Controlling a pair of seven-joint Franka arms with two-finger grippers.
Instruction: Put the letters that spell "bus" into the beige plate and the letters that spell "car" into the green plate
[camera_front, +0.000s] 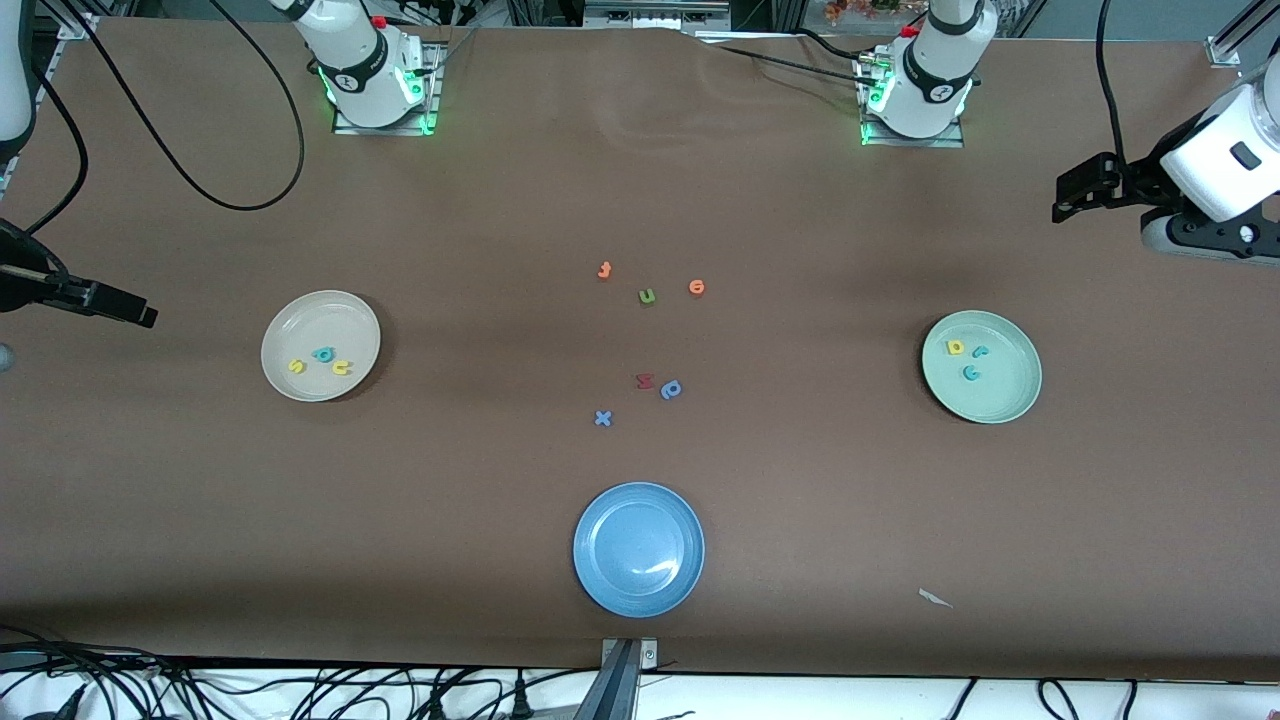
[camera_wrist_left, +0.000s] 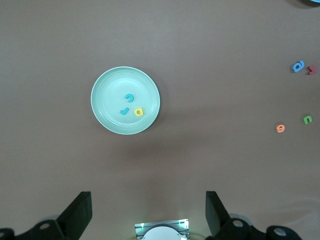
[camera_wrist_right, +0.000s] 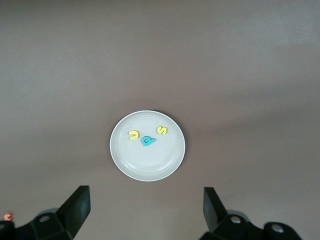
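The round shallow cream-beige plate (camera_front: 320, 346) sits on the brown paper-covered surface (camera_front: 640, 180) toward the right arm's end. Three tiny foam letters lie inside it, close together: a yellow s (camera_front: 296, 366), a teal b (camera_front: 323, 354) and a yellow u (camera_front: 342, 367). The right wrist view shows the same three inside the plate's rim (camera_wrist_right: 147, 145), none touching the rim.

The round pale mint-green plate (camera_front: 981, 366) sits toward the left arm's end. It holds a yellow a (camera_front: 956, 347), a small teal r (camera_front: 981, 351) and a teal c (camera_front: 971, 373), clustered in the part of the plate farther from the front camera.

The left tool (camera_wrist_left: 149, 210) hangs high above the surface beside the green plate, its fingers spread wide and empty. The right tool (camera_wrist_right: 147, 210) hangs high beside the beige plate, its fingers likewise spread wide, holding nothing. Both arms are drawn back to the ends of the surface.

Loose foam letters remain in the middle of the surface: an orange t-shaped letter (camera_front: 604, 270), a green u (camera_front: 647, 296), an orange round letter (camera_front: 697, 287), a dark red letter (camera_front: 645, 381) just beside a darker blue p-shaped letter (camera_front: 671, 390), and a blue x (camera_front: 603, 418). A round blue plate (camera_front: 639, 549) lies nearer to the front camera than these, with nothing in it. A small white scrap (camera_front: 936, 598) lies near the surface's front edge.
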